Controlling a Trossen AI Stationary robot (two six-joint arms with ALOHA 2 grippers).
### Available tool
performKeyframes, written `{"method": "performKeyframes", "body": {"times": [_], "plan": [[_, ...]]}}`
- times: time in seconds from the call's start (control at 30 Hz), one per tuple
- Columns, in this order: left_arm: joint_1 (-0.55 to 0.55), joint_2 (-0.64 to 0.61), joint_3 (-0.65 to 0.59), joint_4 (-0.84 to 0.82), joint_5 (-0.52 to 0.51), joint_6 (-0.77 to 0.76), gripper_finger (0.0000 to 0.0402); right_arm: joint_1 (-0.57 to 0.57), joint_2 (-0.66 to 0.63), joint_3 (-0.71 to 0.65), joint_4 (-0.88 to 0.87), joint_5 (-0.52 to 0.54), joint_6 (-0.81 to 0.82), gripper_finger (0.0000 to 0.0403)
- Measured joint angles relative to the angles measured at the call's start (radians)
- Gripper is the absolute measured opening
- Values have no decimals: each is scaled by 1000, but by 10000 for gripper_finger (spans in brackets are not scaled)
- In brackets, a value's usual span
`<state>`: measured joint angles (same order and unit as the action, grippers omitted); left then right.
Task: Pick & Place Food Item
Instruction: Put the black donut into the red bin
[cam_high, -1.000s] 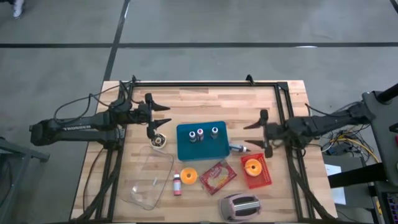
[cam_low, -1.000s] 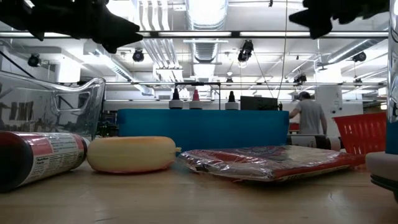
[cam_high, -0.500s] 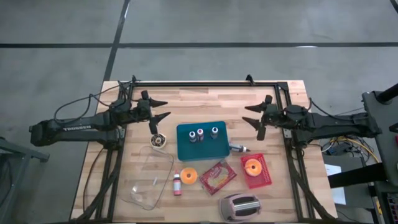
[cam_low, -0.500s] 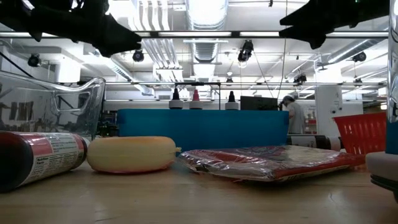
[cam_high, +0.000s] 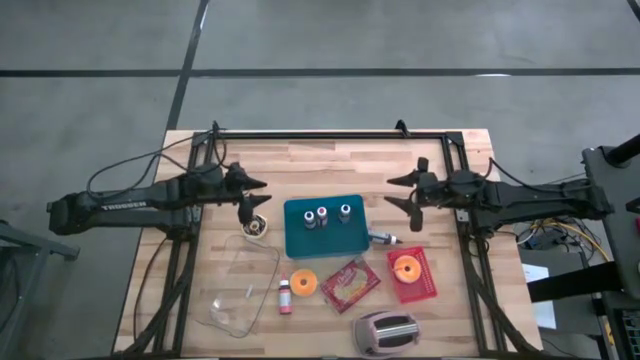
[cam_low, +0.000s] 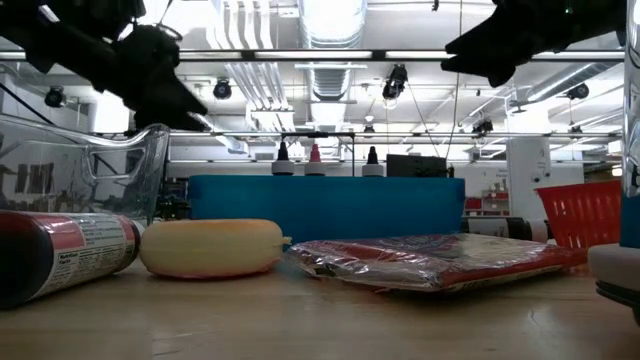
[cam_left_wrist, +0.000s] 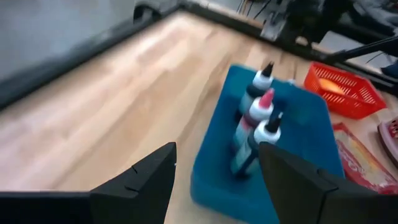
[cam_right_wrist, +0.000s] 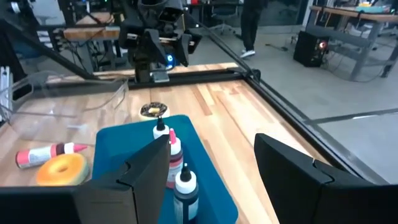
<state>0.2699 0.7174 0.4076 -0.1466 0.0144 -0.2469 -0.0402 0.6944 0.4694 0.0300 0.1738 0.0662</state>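
the right claw (cam_high: 401, 192) has swung back from beside the red basket (cam_high: 424, 287) to hover near the surface's far edge, and the left claw (cam_high: 254, 196) has settled above the small dish (cam_high: 257, 227); both stand open and empty, so no pick has begun. the likely food item, an orange donut (cam_high: 304, 282), lies flat, glossy and untouched, just in front of the blue tray (cam_high: 330, 243).

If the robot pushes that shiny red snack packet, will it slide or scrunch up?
The shiny red plastic snack packet would probably scrunch: its wrapper looks thin and wrinkled. It lies flat on the wooden table, so it shouldn't roll. The glossy film might slip in a claw.
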Motion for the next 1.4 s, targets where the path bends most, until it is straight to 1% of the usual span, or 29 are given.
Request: {"method": "performKeyframes", "body": {"times": [0.13, 0.37, 0.47, 0.6, 0.73, 0.8, 0.93, 1.1, 1.4], "plan": [[0, 8, 0, -85, 0, -99, 234, 0, 16, 0, -2, 0, -12, 226], [0, 68, 18, -176, 1, -172, 234, 0, 8, 0, -29, 0, -34, 226], [0, 111, 68, -265, 1, -184, 234, 0, 2, 0, -38, -2, -39, 226], [-1, 182, 165, -431, 2, -192, 234, 0, -1, 0, -56, -22, -40, 226], [-1, 276, 255, -615, 5, -184, 234, 1, -1, 0, -60, -26, -39, 226], [-1, 326, 285, -657, 21, -176, 234, 1, -1, 0, -61, -36, -36, 226], [-1, 419, 318, -666, 78, -148, 234, 1, -1, 0, -63, -51, -36, 226], [0, 511, 336, -666, 95, -123, 234, 1, -1, 0, -80, -52, -39, 226], [19, 564, 340, -702, 98, -101, 234, 1, -1, 0, -79, -73, -40, 226]]}}
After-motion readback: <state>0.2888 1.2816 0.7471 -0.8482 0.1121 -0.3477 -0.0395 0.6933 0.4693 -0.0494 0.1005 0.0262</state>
